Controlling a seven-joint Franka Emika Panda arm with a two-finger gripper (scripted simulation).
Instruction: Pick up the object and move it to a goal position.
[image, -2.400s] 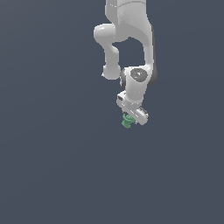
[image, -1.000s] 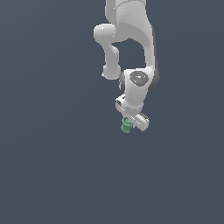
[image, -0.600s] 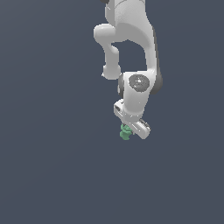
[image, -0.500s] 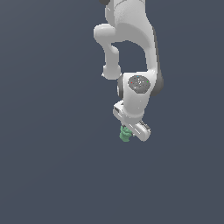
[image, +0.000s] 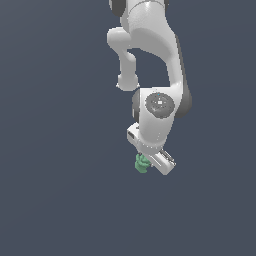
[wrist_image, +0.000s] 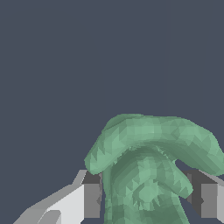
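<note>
1. Exterior view: white arm (image: 150, 45) reaching down from the upper edge of the frame, set against a plain dark blue-grey backdrop with no visible edge or horizon.
2. Same view: round wrist joint (image: 160, 104) with a grey disc face, and below it the end effector (image: 148, 161), tilted so its body slants down toward the exterior view's right.
3. Same view: the object (image: 142, 163), small, lumpy and mint-green, tucked at the lower tip of the end effector on the exterior view's left side, touching it and far smaller than the white housing above.
4. Same view: fingers too small and too hidden by the housing to judge the gap from here.
5. Wrist view: the object (wrist_image: 148, 170) filling the near field, a faceted green lump with a broad curved lobe arching over a ribbed, narrower trunk.
6. Same view: one finger (wrist_image: 87, 199) pressed against one flank of the trunk, the other finger (wrist_image: 205, 199) close at the opposite flank beneath the overhanging lobe.
7. Same view: end effector (wrist_image: 146, 200) closed down to the width of the object and clamping it between both pads, nothing but dark backdrop behind.
</note>
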